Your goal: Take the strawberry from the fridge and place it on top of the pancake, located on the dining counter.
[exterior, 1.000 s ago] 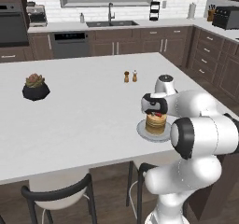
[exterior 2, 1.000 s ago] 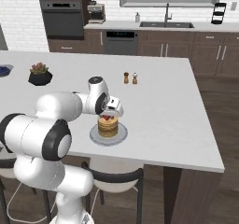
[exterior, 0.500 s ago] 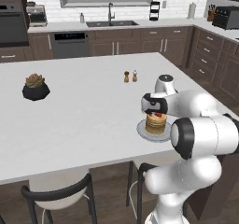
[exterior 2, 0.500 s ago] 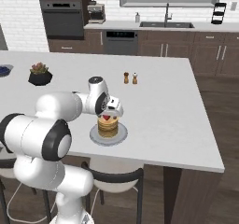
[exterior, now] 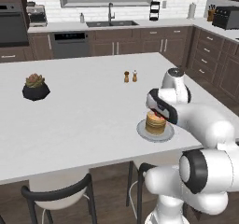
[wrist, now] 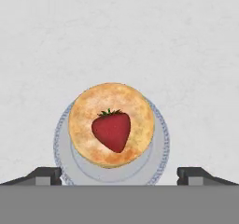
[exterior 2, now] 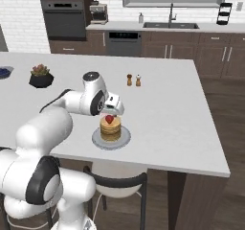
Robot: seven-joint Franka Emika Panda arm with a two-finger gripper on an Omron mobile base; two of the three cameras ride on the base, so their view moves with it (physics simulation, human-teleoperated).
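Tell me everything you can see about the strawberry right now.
The strawberry is small, bright red and glossy, with a little green leafy cap. It lies flat on its side near the middle of the golden pancake, free of the open gripper above it. The pancake stack sits on a white plate on the dining counter.

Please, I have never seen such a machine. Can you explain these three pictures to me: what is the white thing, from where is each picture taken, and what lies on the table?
The white thing is a robot arm. Two cameras behind it look over a white counter. The third sits on its hand, looking straight down. Its gripper is open and holds nothing. Below it, a strawberry lies on a pancake on a plate. Also there: two small shakers and a potted plant.
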